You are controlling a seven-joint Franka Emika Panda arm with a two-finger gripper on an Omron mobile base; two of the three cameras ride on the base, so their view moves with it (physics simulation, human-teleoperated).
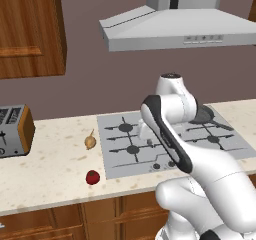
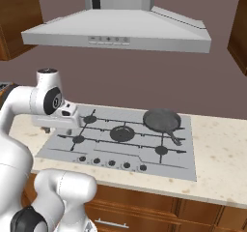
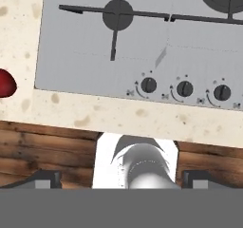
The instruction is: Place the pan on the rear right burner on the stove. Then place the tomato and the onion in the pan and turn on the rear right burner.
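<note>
The dark pan (image 2: 161, 120) sits on the stove (image 2: 182, 162) at the rear right, covering the rear right burner, its handle (image 2: 174, 137) pointing toward the front. In the left base view the pan (image 1: 206, 115) peeks out behind my arm. The tan onion (image 1: 90, 142) and the red tomato (image 1: 92, 177) lie on the counter left of the stove (image 1: 116, 159). My gripper (image 2: 50, 128) hangs open and empty above the stove's front left part. In the hand view the gripper (image 3: 122, 179) has its fingertips (image 3: 45, 178) wide apart, and the tomato (image 3: 4, 83) is at the left edge.
A row of dark knobs (image 3: 184, 88) lines the stove's front edge, near the front left burner (image 3: 117, 14). A toaster (image 1: 14, 130) stands far left on the counter. A range hood (image 2: 116, 33) hangs over the stove, with a wooden cabinet (image 1: 30, 29) at the upper left.
</note>
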